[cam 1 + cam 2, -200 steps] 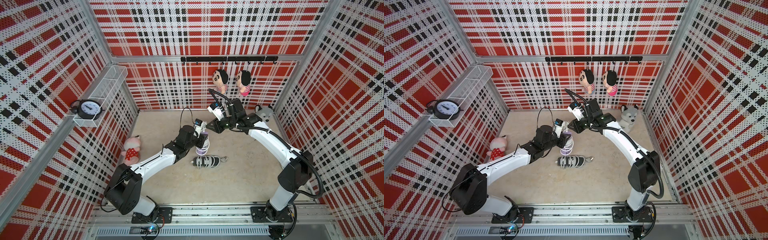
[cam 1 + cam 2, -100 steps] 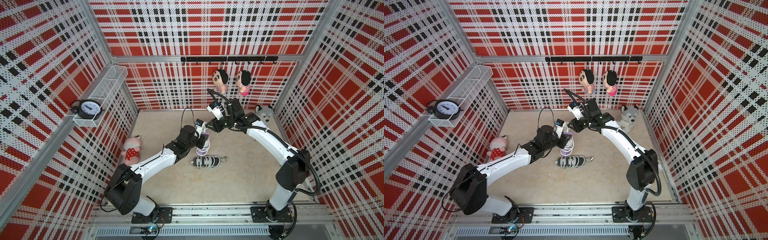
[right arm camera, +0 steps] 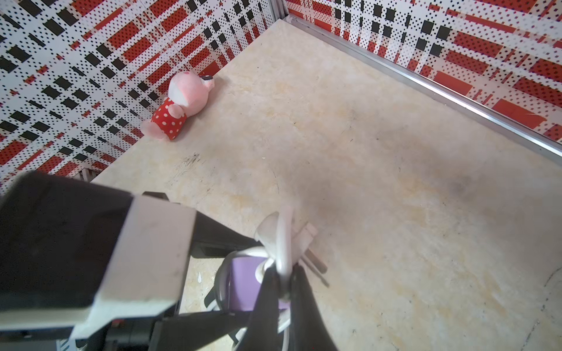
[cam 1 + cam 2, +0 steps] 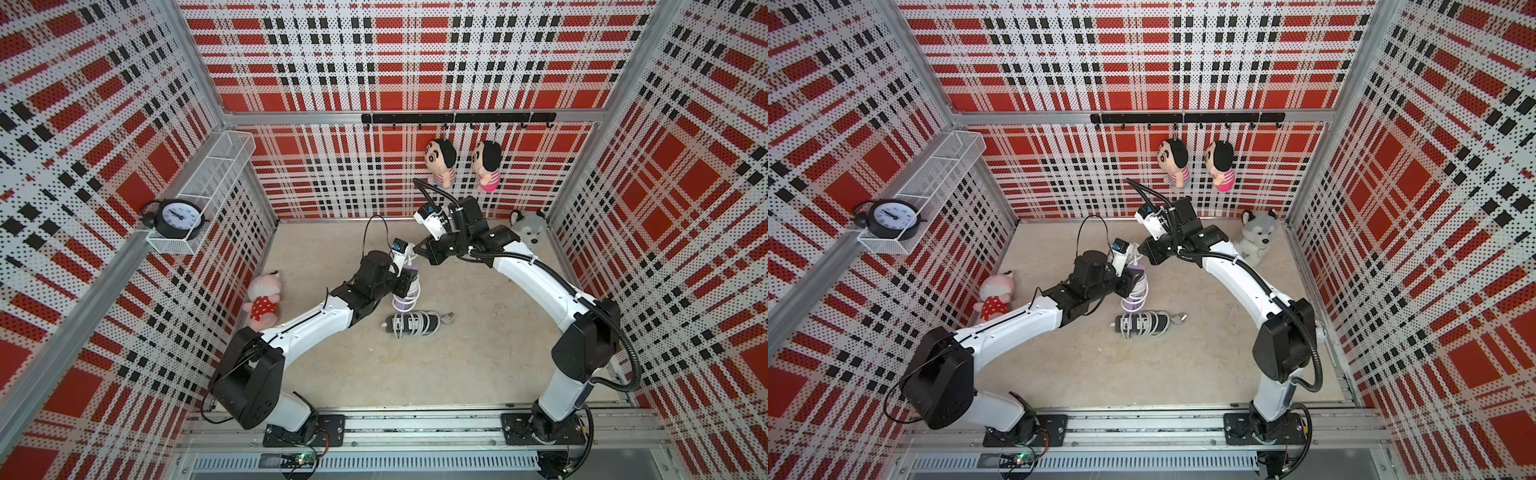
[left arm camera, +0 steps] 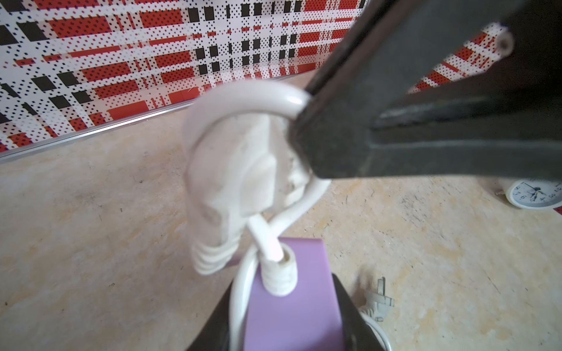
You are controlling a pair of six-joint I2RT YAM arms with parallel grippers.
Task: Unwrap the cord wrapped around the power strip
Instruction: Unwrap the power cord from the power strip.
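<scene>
My left gripper (image 5: 282, 334) is shut on a purple power strip (image 4: 404, 297) (image 4: 1133, 300) (image 5: 292, 307) and holds it upright above the floor. A white cord (image 5: 243, 94) (image 3: 281, 243) is coiled round the strip and loops over its top end beside the white plug (image 5: 237, 170). My right gripper (image 4: 417, 249) (image 4: 1141, 250) (image 3: 284, 288) reaches in from the far side. It is shut on that cord loop just above the strip's top end. The lower coils show below the left fingers.
A black power strip (image 4: 411, 325) (image 4: 1142, 323) wrapped in white cord lies on the floor just in front. A pink plush (image 4: 264, 299) lies by the left wall and a husky plush (image 4: 528, 228) sits in the back right corner. Two dolls (image 4: 440, 160) hang on the back wall.
My right gripper has closed its jaws on the cord loop at the top of the strip. The left arm and the strip have stayed where they were.
</scene>
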